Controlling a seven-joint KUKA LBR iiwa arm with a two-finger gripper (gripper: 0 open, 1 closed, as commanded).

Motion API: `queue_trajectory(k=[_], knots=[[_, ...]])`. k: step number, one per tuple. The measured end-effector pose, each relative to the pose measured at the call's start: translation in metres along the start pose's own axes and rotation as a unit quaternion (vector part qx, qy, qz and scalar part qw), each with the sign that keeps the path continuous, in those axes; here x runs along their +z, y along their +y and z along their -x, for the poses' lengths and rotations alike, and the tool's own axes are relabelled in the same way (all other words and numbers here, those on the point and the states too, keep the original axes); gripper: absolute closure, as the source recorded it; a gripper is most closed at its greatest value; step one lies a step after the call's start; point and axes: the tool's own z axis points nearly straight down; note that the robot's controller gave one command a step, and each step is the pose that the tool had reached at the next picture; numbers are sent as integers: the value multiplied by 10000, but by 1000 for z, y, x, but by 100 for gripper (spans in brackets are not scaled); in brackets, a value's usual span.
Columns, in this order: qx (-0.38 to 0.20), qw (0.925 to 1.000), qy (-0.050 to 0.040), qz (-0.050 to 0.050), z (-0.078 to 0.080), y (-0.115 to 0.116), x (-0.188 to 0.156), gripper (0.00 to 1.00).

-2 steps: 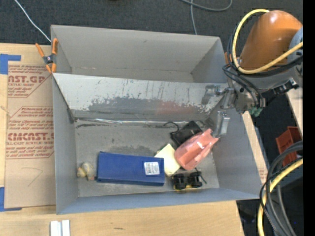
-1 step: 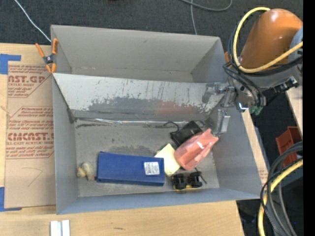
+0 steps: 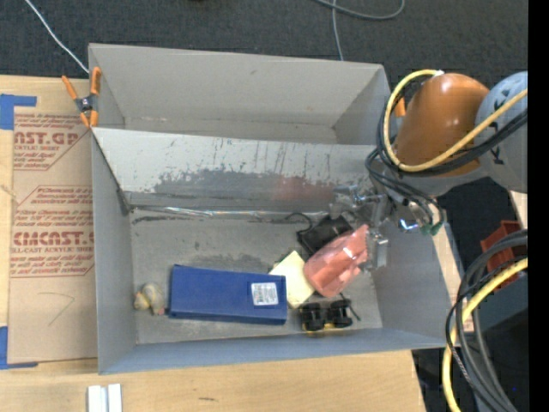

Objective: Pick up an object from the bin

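A pink translucent object, rounded and about the shape of a soft pouch, sits in the right part of the bin, towards the front wall. Its upper right end meets the gripper, which comes in from the right and hangs low over the bin floor. From where I stand I cannot tell whether the gripper is spread or closed, or whether it has hold of the pink thing or just presses against it.

The pink object's left end overlaps a pale yellow flat piece. Just behind it lies a black object, partly hidden. Just in front of it, near the front wall, is a small black toy with bits of yellow.

Left of the yellow piece and touching it, a long blue box with a white label lies flat. Beside the box's left end sits a small beige lump.

Above the gripper, the arm's orange cover is looped with yellow cable.
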Motion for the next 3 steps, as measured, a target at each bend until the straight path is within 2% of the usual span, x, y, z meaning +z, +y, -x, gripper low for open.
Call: queue_trajectory(k=[1,2,3], knots=[[-1062,9943,-18,-13,-23,6,-13,0],[-1707,9853,-4,2,-6,-15,41,0],[-2867,9580,-91,-32,-14,-10,77,0]])
